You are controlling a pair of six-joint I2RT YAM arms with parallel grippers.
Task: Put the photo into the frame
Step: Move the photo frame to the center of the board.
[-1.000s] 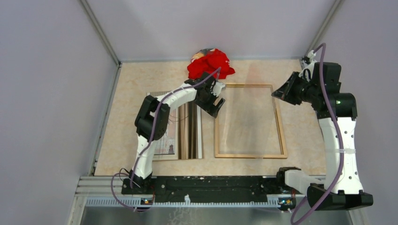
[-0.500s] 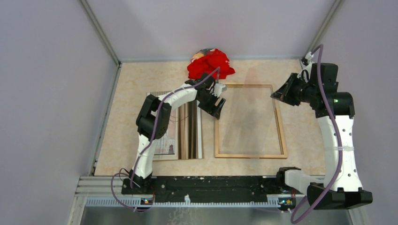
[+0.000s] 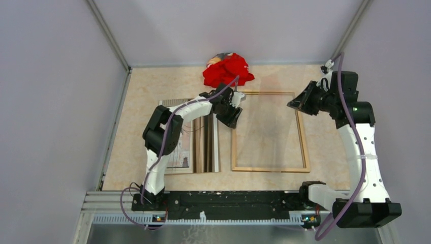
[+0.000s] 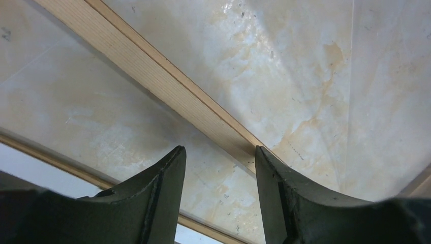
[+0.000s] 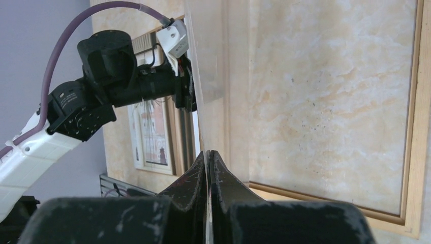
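Photo not yet in the frame

The photo (image 3: 185, 152) lies flat just left of the frame (image 3: 269, 168), outside it. My left gripper (image 4: 218, 150) stands open astride a frame strip. My right gripper (image 5: 208, 152) is clenched on the edge of a clear sheet (image 5: 208, 61) (lifted over the frame, I judge). The inserting is all left to do.

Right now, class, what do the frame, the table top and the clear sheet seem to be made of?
Frame: pale bare wood, with fine straight grain showing. Table top: beige marble look with veins; stone or printed laminate, cannot tell. Clear sheet: see-through and glossy; glass or plastic.
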